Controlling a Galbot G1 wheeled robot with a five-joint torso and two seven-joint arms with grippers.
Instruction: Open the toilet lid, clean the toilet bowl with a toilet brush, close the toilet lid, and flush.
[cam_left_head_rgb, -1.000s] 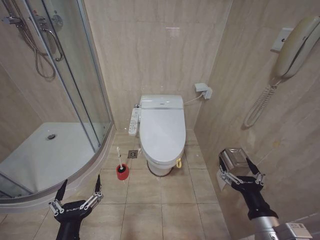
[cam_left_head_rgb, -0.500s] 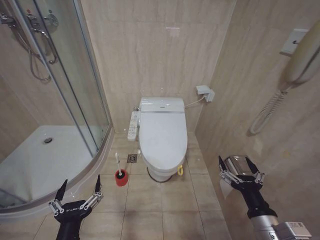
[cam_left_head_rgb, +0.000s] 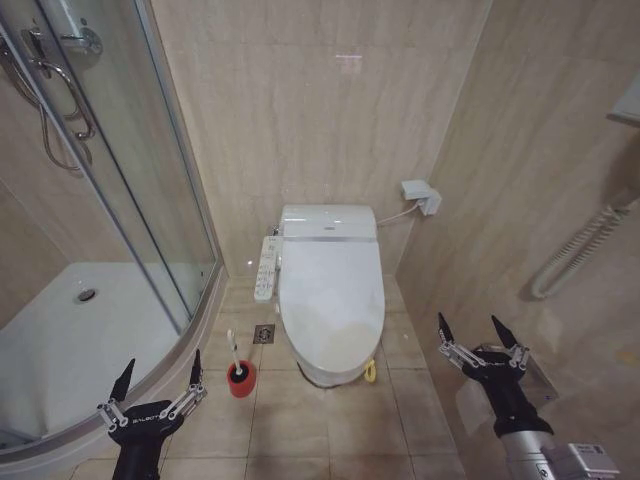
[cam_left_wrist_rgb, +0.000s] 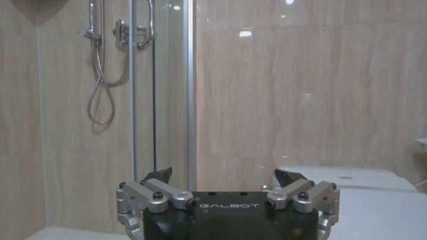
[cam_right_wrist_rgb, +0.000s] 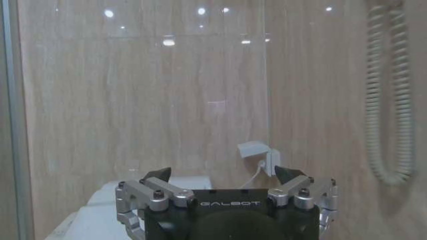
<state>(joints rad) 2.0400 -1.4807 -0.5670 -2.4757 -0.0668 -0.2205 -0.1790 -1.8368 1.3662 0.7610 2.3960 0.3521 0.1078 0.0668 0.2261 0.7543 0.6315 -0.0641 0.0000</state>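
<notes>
While the large glossy white oval toilet lid lies shut, nothing of the task is judged done. The thin white-handled toilet brush stands in its red holder beside the toilet. Left gripper and right gripper are held spread, empty, low and well apart from it.

Glossy white plastic lid, polished beige wall tiles, clear glass shower door, matt metal-linked left gripper, red plastic holder
</notes>
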